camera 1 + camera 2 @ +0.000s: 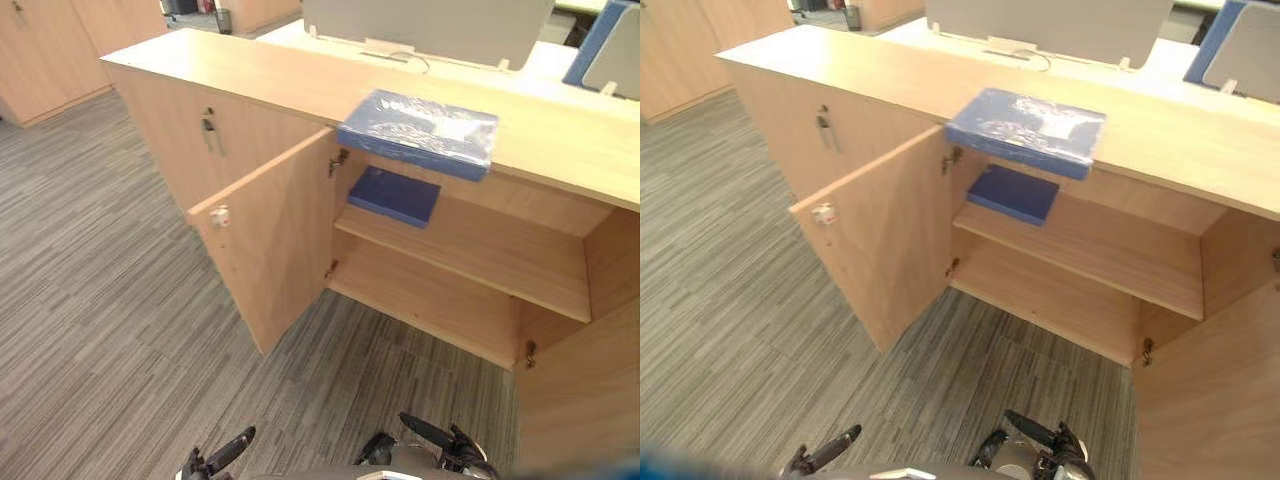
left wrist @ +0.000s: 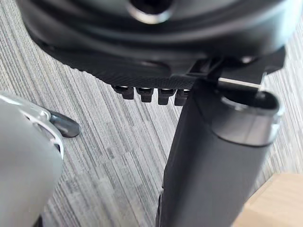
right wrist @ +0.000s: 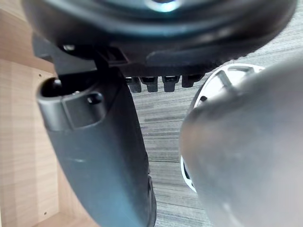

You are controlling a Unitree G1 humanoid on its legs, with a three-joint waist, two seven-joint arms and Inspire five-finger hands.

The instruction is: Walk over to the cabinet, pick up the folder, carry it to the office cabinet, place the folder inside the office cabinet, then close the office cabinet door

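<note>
- Closest in, both hands are seen low over the carpet. The left robot hand and the right robot hand are each hanging loose with fingers out, and nothing is held in either.
- A bit further on, the cabinet door is found swung wide open toward the robot, on the left side of the open compartment.
- Inside that, a shelf can be made out, with a flat dark blue book lying at its left end.
- Above it, the folder is lying flat on the cabinet top, wrapped in shiny plastic. Its near edge seems to poke out past the front edge.
- The bit that matters: the folder is placed ahead of and above both hands, well apart from them and slightly right of centre, so the right robot hand is reckoned the nearer one.
- Its long axis is laid sideways along the cabinet top, so a long edge is presented to the robot.
- Nothing's been picked up yet, so more walking in is probably needed first.
</note>
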